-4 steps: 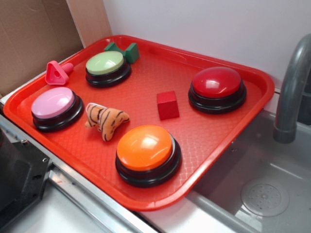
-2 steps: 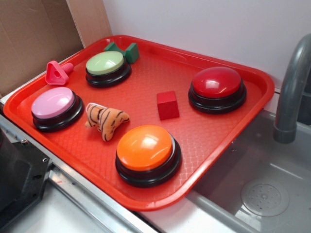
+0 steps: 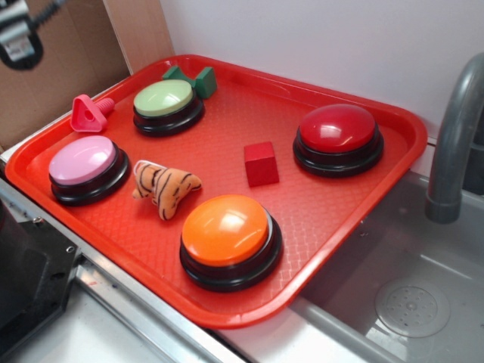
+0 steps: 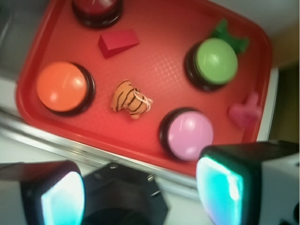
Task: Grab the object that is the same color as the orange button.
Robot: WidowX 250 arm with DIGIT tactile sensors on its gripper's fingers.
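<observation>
The small striped plush tiger (image 3: 165,187) (image 4: 130,98) lies on the red tray (image 3: 249,121), between the pink button and the orange button (image 3: 227,231) (image 4: 62,86). In the wrist view my gripper (image 4: 140,197) is open, its two fingers spread wide with nothing between them. It hangs high above the tray's near edge, well away from the tiger. In the exterior view only a piece of my arm (image 3: 17,38) shows at the top left corner.
Also on the tray are a red cube (image 3: 261,163), a red button (image 3: 338,130), a green button (image 3: 165,100), a pink button (image 3: 83,160), a pink triangular piece (image 3: 87,113) and a green piece (image 3: 198,78). A grey faucet (image 3: 454,128) and sink (image 3: 408,287) lie right.
A piece of my arm has come into the top left corner of the exterior view. Nothing on the tray has moved.
</observation>
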